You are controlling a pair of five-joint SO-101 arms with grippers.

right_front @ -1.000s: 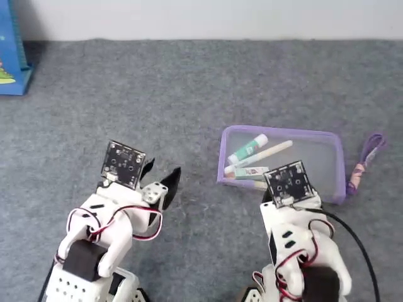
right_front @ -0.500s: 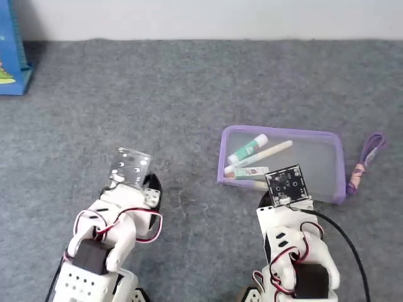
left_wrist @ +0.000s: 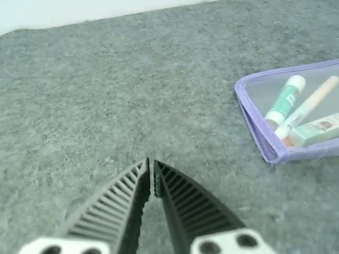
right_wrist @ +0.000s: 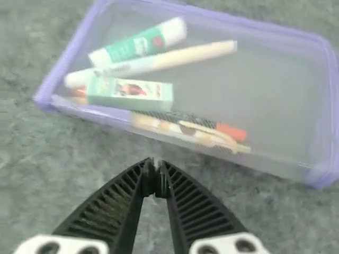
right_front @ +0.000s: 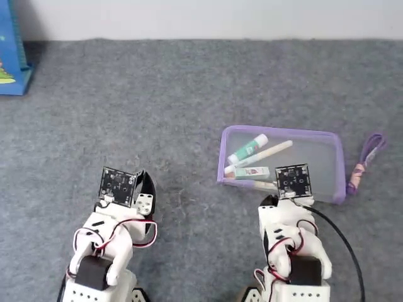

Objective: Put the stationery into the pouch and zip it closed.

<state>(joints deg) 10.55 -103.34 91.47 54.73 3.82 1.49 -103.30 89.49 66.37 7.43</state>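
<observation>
**Mia:** Where is the pouch (right_front: 318, 160)?

**Tom:** It lies flat on the right side of the grey surface (right_front: 189, 94). It is see-through with a purple edge, and a purple strap (right_front: 370, 151) sticks out at its right end.

**Mia:** What is in it?

**Tom:** A glue stick (right_front: 247, 149), a long cream pen (right_front: 272, 150) and a green eraser box (right_front: 247, 172), all at the left end. A thin pen with an orange tip (right_wrist: 229, 130) lies along the near edge. The right half looks bare.

**Mia:** Is it hard to hold?

**Tom:** I think it is light, soft and floppy, and it may slide. The things inside could roll around. I would pinch the purple edge to hold it and pull the zip tab. I cannot tell if the zip is closed.

**Mia:** And the pincers?

**Tom:** The right pincer (right_wrist: 155, 165) is pressed together and holds nothing, just on the near side of the pouch. The left pincer (left_wrist: 151, 165) is pressed together too, well to the left over bare surface. A blue box (right_front: 11, 53) sits far off at the left.
</observation>
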